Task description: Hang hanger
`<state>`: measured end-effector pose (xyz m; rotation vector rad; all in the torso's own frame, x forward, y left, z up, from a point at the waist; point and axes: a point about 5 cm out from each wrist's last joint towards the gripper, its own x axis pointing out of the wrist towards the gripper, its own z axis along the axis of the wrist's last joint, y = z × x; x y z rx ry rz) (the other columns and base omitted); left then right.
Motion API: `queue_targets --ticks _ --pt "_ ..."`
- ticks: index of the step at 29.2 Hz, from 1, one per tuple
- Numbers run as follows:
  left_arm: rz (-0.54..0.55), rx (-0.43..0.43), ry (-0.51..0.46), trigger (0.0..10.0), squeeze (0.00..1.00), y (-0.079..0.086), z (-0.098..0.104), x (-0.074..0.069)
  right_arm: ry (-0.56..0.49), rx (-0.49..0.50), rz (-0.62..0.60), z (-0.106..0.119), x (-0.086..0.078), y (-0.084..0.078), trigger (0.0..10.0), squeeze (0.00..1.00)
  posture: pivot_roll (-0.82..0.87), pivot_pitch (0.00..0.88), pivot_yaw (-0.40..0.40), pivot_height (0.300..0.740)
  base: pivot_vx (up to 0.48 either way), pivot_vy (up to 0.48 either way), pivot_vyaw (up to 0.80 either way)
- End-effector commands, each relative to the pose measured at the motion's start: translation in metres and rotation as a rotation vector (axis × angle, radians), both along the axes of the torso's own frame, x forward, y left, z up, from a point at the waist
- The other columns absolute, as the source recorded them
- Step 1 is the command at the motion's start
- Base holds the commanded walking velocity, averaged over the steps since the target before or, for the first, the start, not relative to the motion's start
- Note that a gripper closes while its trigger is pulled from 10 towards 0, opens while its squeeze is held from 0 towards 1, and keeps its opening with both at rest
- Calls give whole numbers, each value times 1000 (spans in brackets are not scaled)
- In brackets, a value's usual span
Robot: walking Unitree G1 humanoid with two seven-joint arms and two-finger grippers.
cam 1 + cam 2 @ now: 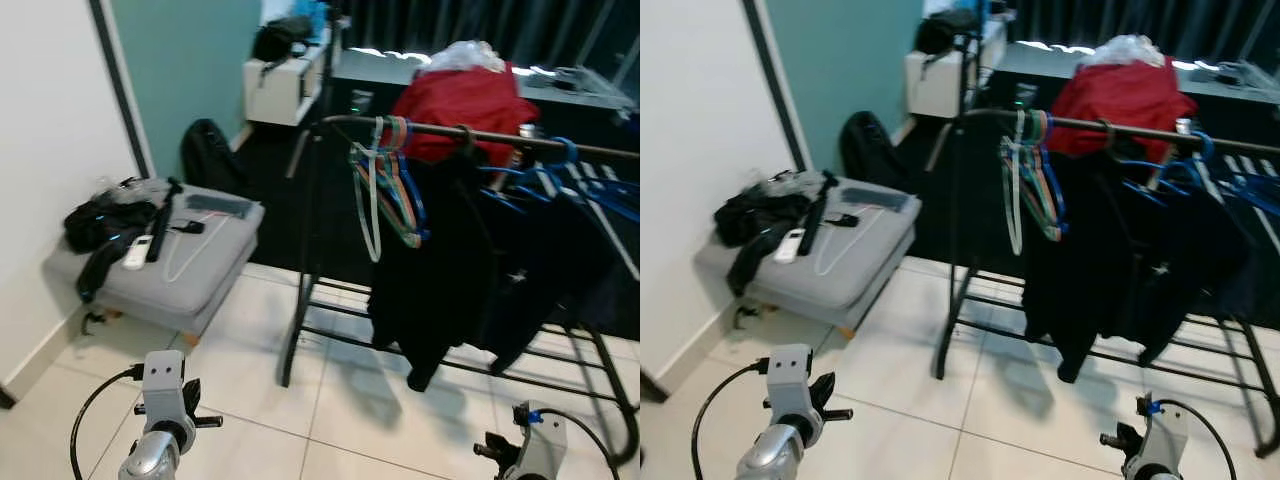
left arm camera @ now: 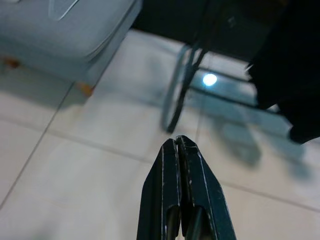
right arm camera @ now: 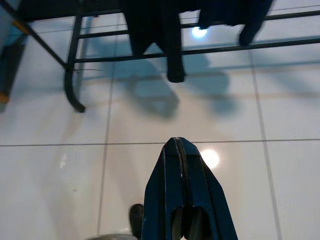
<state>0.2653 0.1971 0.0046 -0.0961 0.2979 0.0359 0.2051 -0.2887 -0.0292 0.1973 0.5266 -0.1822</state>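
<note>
Facing you ahead of both low-hanging arms, the clothes rack (image 1: 470, 135) carries the empty hangers (image 1: 385, 185) on its rail, well above the left end effector (image 2: 176, 142) and right end effector (image 3: 176, 142). Each has fingers pressed together, holding nothing, over floor tiles (image 3: 60, 185).

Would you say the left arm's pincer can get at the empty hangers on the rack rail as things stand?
Probably not yet: the left pincer hangs low over the floor tiles, shut, while the empty hangers sit high on the rail. Nothing blocks the way.
</note>
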Motion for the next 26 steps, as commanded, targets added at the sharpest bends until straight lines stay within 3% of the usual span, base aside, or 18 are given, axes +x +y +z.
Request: queue_targets --ticks 1,25,26 --pt "4 -6 28 10000 0 0 -7 -6 -2 6 -10 -1 -1 0 10000 0 -36 75 -34 740 0 0 0" --pt "1 -7 18 10000 0 0 -7 -6 -7 4 -9 0 -1 -1 10000 0 -36 69 -34 740 0 0 0" --pt "31 -20 15 10000 1000 3 -7 -7 -6 17 9 -1 0 1 10000 1000 -36 76 -32 740 0 0 0"
